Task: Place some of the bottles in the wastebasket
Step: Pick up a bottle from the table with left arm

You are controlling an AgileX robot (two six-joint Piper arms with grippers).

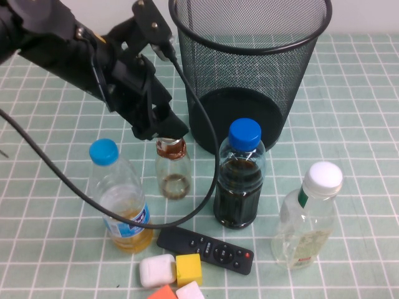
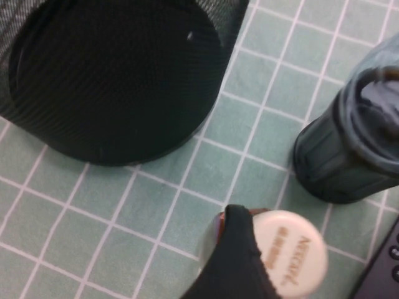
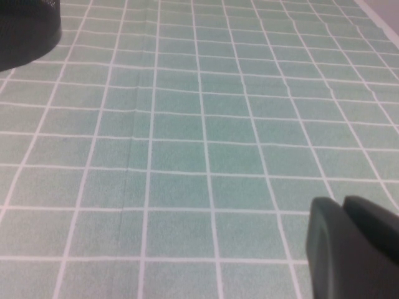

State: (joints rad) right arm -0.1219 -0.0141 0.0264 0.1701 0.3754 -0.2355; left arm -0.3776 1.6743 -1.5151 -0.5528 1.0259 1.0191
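Your left gripper (image 1: 163, 129) sitting over the small bottle (image 1: 173, 168), grip unclear, dark-liquid bottle (image 1: 239, 177) and wastebasket (image 1: 249, 68) crowding it, right gripper (image 3: 352, 249) showing only at its wrist, fingers together.

We see a blue-capped bottle of dark liquid (image 1: 239, 175) upright on the green-tiled tabletop (image 1: 361, 112). A blue-capped bottle of yellow liquid (image 1: 120, 198) stands further left. Between them lies a black remote (image 1: 207, 249), beside white (image 1: 156, 270), yellow (image 1: 189, 268) and orange blocks (image 1: 163, 292).

It looked like a robot test bench: a green checked tablecloth (image 1: 56, 187) carried toy blocks (image 1: 188, 269) and a remote control (image 1: 206, 249) near the wastebasket (image 1: 249, 68)
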